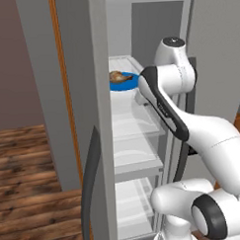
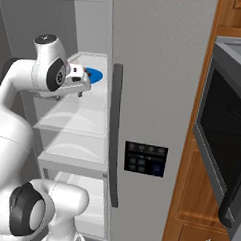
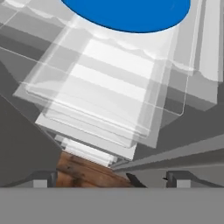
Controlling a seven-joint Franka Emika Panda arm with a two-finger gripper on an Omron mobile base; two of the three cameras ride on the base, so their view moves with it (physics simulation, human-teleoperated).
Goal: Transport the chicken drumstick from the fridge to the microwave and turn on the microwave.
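The fridge (image 1: 76, 94) stands open. On its upper white shelf lies the golden-brown chicken drumstick (image 1: 121, 76) on a flat blue plate (image 1: 124, 85). My arm reaches into the fridge at that shelf's height. The gripper (image 2: 80, 90) hovers just in front of the blue plate (image 2: 94, 74), out in front of the shelf's near edge, and the white hand hides the drumstick in the right base view. In the hand view the gripper (image 3: 111, 178) is open, its fingertips (image 3: 43, 177) far apart with nothing between them, and the blue plate (image 3: 127, 13) lies ahead at the top. The microwave (image 2: 224, 128) is built in at the right.
A fridge door (image 2: 155, 69) with a curved dark handle (image 2: 115, 132) and a small black panel (image 2: 145, 159) stands between the shelves and the microwave. The other door's handle (image 1: 90, 182) hangs at the lower left. Translucent shelves (image 1: 136, 156) stack below. Wooden cabinets (image 2: 193, 211) surround the microwave.
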